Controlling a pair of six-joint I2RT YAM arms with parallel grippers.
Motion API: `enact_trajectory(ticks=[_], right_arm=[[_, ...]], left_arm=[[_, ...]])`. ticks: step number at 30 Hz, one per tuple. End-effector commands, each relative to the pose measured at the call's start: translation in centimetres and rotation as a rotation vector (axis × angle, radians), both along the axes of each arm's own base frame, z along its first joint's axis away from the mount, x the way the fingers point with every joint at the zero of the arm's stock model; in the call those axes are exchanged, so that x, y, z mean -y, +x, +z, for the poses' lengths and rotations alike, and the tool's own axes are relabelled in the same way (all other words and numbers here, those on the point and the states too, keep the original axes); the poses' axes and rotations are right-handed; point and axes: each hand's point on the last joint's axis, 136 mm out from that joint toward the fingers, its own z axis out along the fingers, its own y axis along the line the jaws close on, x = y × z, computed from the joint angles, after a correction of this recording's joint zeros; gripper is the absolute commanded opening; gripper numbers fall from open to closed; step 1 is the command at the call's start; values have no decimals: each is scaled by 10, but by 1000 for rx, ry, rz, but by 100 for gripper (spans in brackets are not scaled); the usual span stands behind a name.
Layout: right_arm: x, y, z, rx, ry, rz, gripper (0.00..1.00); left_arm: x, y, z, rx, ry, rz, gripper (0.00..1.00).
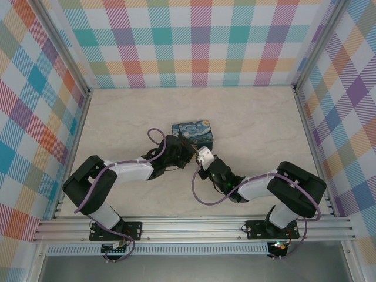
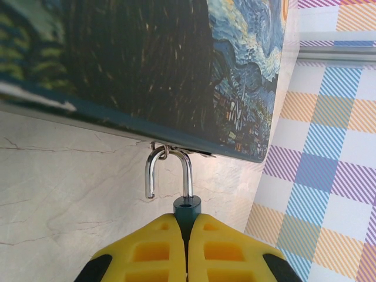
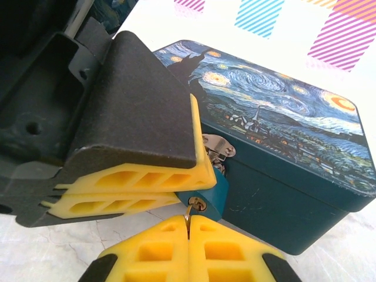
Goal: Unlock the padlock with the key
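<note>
Yellow fingertips of the right gripper (image 3: 188, 222) sit lowest in the right wrist view, pressed together with no gap, pinching the key (image 3: 187, 212); only a thin sliver of it shows, running up into the brass keyhole on the padlock (image 3: 214, 189). Left gripper (image 2: 187, 218) comes in from the side, pads also fully closed, clamping the teal padlock body between them. Padlock hangs at the front face of the painted tin box (image 3: 276, 135), just below its silver hasp (image 3: 218, 147). Left wrist view: shackle (image 2: 188, 176) is thin and silver, U-shaped, hooked through the hasp ring; one leg goes into the body, the other ends free beside it, clear of the body. Body is small, mostly hidden by the pads. Top view: left arm (image 1: 126, 170) and right arm (image 1: 258, 188) both reach forward with elbows bent, forearms angling inward, wrists meeting at the tin's near edge. Tin rests on the pale marble-look table (image 2: 70, 194), about mid-table. Right wrist tilts slightly down toward the lock.
</note>
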Motion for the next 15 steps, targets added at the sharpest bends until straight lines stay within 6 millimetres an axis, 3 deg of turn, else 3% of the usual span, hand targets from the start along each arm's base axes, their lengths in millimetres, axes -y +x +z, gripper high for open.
enact_trajectory(ticks=[1,9,15], right_arm=[[9,4,-10,-48,36,-46,0],[18,-8,-38,-142,22,-41,0],[18,-14,-46,-177,36,-32,0]], left_arm=[[12,-1,15,38,-20,-40,12],[-15,-6,23,72,110,-22,40],[-52,-3,42,116,215,10,57]])
